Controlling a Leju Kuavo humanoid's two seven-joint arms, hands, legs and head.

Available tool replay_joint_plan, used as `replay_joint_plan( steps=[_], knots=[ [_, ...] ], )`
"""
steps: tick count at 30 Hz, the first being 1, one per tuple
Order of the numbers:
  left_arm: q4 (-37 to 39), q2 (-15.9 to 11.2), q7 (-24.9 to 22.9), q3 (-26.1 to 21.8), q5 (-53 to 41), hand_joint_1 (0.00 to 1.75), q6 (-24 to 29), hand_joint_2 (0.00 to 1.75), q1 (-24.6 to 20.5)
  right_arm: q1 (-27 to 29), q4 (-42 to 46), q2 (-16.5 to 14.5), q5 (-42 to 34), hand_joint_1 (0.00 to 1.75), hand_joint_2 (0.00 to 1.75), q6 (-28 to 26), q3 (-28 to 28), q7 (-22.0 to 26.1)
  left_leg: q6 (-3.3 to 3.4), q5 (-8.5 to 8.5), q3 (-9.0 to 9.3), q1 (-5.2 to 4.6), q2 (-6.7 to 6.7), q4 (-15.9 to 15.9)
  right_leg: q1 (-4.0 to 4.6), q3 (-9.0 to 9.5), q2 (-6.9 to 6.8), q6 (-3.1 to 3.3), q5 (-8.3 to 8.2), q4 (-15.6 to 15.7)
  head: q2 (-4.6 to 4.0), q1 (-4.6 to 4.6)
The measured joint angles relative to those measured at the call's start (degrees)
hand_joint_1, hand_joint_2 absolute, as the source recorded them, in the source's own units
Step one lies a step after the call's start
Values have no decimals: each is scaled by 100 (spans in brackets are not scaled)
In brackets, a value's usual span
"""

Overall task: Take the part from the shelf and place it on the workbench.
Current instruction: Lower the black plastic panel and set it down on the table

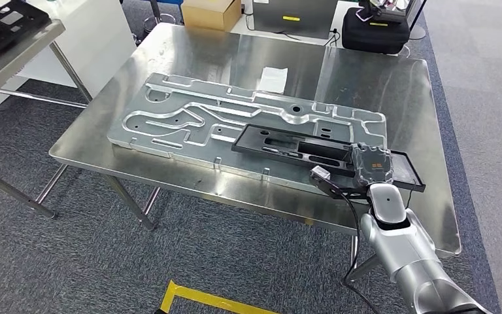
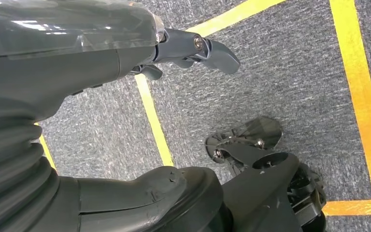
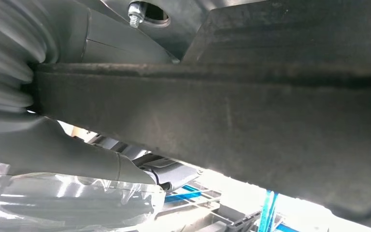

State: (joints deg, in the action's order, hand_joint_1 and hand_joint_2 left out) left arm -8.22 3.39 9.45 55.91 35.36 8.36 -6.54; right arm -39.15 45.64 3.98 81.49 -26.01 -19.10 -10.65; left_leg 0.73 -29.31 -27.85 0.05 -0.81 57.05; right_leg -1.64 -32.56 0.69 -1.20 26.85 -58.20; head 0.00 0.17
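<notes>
Reaching up from the near edge, my right arm carries my right hand (image 1: 372, 165) over the front right part of the steel desk (image 1: 104, 137), where it grips the near right end of the black part (image 1: 287, 147). In my right wrist view the dark edge of that part (image 3: 251, 121) runs straight across, pressed against my palm, with my fingers beneath it, so the fingers are closed on it. The part is a long flat black frame with slots, lying across the near right portion of a big machined aluminium plate (image 1: 189, 114) that covers much of the desk. My left hand (image 2: 125, 43) hangs low over grey carpet marked with yellow tape (image 2: 152, 121); its fingers (image 2: 217, 53) stretch out with nothing between them. Farther back, a white paper slip (image 1: 273, 78) lies on the desk, and beyond the far edge stand a cardboard box (image 1: 212, 13) and a black bag (image 1: 374, 33).
</notes>
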Motion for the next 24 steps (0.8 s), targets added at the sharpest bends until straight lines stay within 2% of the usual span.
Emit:
replay_joint_plan(
  steps=[9,20,24],
  knots=[
    [0,0,411,67,6,0,92,175,-20,-79,-246,7,12,175,175,-145,-9,23,0,0,3,0,1,2,1,0,1,0,0,0,0,1],
    [-9,2,802,77,208,0,-87,175,-32,85,-296,57,34,175,175,-265,13,64,0,-1,6,0,2,4,1,5,2,0,0,3,0,0],
    [-9,2,825,76,194,0,-97,175,-31,137,-284,85,56,0,0,-278,55,91,0,-1,12,0,2,4,2,13,2,0,0,5,0,1]
  ],
)
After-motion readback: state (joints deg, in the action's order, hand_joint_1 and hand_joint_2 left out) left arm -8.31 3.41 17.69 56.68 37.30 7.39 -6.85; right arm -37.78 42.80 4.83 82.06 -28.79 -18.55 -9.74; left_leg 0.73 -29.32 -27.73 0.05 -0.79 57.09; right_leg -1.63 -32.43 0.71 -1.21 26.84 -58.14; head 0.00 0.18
